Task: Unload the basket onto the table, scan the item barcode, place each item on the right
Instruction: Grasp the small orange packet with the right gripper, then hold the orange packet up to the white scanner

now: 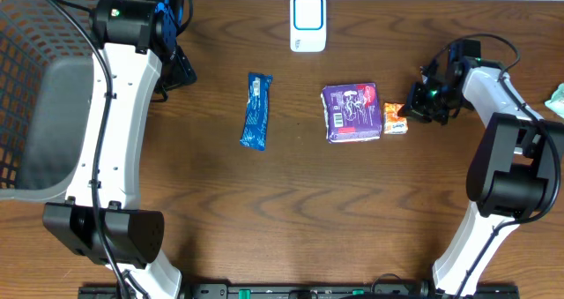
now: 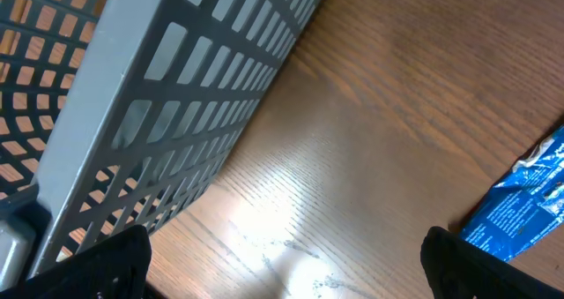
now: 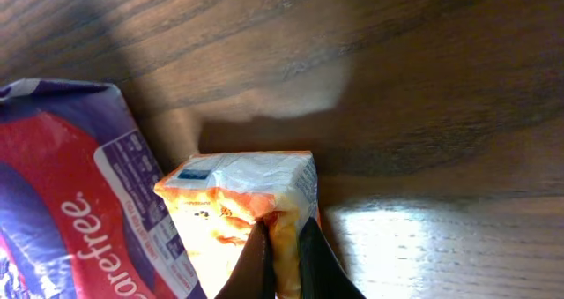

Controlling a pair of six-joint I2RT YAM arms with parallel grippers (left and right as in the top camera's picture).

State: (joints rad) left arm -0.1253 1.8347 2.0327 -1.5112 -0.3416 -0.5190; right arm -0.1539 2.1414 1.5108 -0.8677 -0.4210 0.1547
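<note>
Since the small orange-and-white soft packet (image 3: 231,191) looks light and crinkly, the right gripper (image 3: 280,250) pinches its end edge; the left gripper (image 2: 291,268) gapes empty.

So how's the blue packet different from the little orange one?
The blue packet is long and slim; the orange packet is short and stubby. The blue packet lies alone; the orange packet is pinched by the right gripper, jaws shut, beside a purple pack. Both lie on the table.
</note>
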